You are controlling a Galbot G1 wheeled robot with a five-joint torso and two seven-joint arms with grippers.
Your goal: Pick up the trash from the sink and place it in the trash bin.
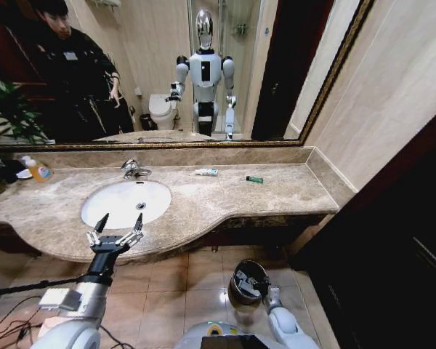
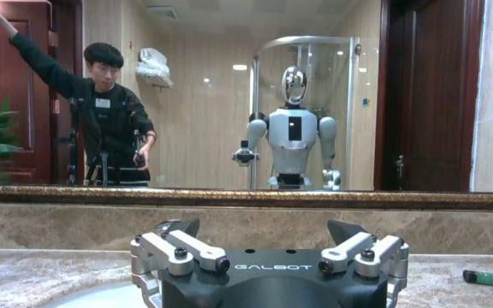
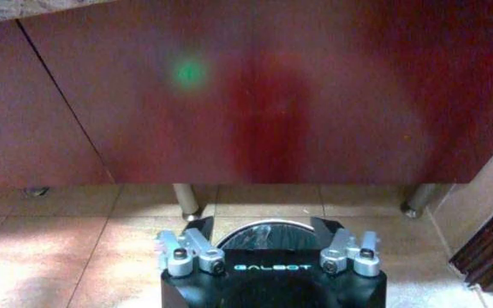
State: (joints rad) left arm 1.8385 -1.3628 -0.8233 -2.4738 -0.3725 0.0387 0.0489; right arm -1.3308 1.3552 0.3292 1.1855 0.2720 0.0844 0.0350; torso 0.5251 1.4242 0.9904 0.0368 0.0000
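Sink [image 1: 94, 211] basin looks bare; the trash sits on the counter to the right of it: white tube [image 1: 206, 172], green piece [image 1: 254, 179]. Left gripper [image 1: 116, 230] hovers at the sink's front edge, jaws spread, empty. It could easily grope an empty basin. Right gripper [image 3: 268, 247], jaws apart, hangs over the trash bin [image 1: 247, 280]; the right wrist view shows the bin's rim under the cabinet.

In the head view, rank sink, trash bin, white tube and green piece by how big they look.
1. sink
2. trash bin
3. white tube
4. green piece
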